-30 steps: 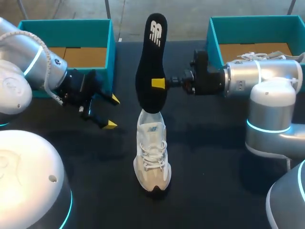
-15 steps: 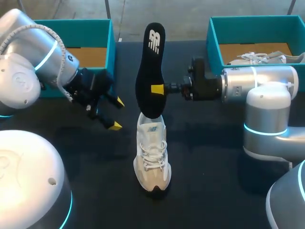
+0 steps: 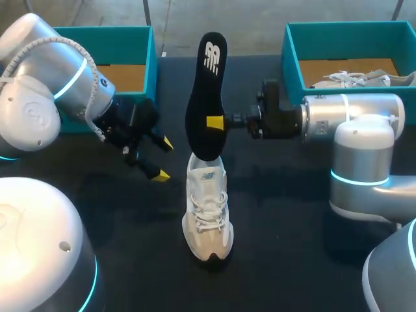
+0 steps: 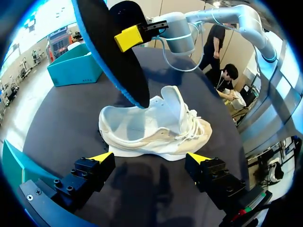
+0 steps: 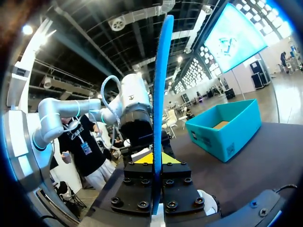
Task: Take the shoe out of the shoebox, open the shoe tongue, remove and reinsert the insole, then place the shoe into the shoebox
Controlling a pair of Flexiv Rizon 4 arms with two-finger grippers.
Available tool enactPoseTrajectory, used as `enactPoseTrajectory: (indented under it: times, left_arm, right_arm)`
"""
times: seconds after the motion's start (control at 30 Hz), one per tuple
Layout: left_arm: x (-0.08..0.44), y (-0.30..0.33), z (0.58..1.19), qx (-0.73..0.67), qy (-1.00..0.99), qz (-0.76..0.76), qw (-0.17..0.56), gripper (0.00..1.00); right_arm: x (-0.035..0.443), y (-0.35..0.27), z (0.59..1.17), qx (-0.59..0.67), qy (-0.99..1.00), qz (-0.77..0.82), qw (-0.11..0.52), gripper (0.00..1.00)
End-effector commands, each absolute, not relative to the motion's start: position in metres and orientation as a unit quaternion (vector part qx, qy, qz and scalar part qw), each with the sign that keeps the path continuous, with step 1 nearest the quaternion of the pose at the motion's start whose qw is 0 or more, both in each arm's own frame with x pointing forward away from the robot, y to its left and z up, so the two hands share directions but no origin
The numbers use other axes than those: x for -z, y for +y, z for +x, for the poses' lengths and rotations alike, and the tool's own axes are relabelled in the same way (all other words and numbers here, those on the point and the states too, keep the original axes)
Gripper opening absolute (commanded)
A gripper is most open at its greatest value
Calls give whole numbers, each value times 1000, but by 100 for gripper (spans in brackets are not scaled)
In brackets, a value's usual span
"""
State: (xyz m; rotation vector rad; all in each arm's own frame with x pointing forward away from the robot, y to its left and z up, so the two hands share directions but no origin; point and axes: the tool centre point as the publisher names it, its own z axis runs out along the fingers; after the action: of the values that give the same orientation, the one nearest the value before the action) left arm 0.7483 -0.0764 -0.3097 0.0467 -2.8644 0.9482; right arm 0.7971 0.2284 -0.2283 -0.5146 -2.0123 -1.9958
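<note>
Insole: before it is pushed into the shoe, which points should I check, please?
1. Right jaws shut on the insole from both sides: ok.
2. Insole's lower end at the heel opening of the shoe: ok.
3. Shoe upright on the table: ok.
4. Left jaws open and apart from the shoe: ok.
5. Shoe held steady by anything: not ok.

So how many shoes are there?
2. One shoe stands mid-table under the insole; a second shoe lies in the right box. The left box is partly hidden by the left arm.
</note>
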Motion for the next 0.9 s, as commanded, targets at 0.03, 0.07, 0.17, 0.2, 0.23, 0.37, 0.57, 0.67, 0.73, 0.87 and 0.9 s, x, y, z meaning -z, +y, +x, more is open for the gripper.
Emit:
enactPoseTrajectory:
  times: [0.03, 0.07, 0.17, 0.2, 0.23, 0.37, 0.57, 0.67, 0.73, 0.87, 0.9]
  left_arm:
    - [316, -80, 747, -315, -947, 17, 59, 100]
    - [316, -81, 747, -316, -947, 18, 59, 100]
    - [319, -82, 745, -319, -946, 21, 54, 100]
    - [321, -82, 745, -319, -946, 22, 54, 100]
    - [324, -82, 744, -319, -946, 24, 54, 100]
    - [330, -79, 742, -318, -946, 29, 52, 100]
    - [334, -78, 740, -319, -946, 33, 49, 100]
    - [336, -79, 741, -322, -945, 34, 46, 100]
    - [336, -81, 741, -323, -945, 33, 45, 100]
    - [338, -84, 741, -324, -944, 34, 41, 100]
    - [338, -84, 741, -326, -944, 35, 39, 100]
  right_arm:
    - [241, 237, 801, 690, -690, -176, 130, 0]
    - [243, 237, 801, 690, -690, -176, 130, 0]
    - [249, 238, 802, 688, -692, -176, 131, 0]
    - [251, 238, 802, 687, -692, -176, 131, 0]
    - [253, 238, 802, 686, -693, -176, 132, 0]
    - [256, 238, 803, 685, -694, -178, 132, 0]
    - [262, 237, 802, 680, -698, -180, 134, 0]
    - [266, 237, 801, 678, -700, -180, 133, 0]
    - [269, 238, 800, 676, -702, -178, 134, 0]
    - [275, 237, 797, 673, -705, -177, 134, 0]
    - [276, 237, 797, 673, -706, -177, 133, 0]
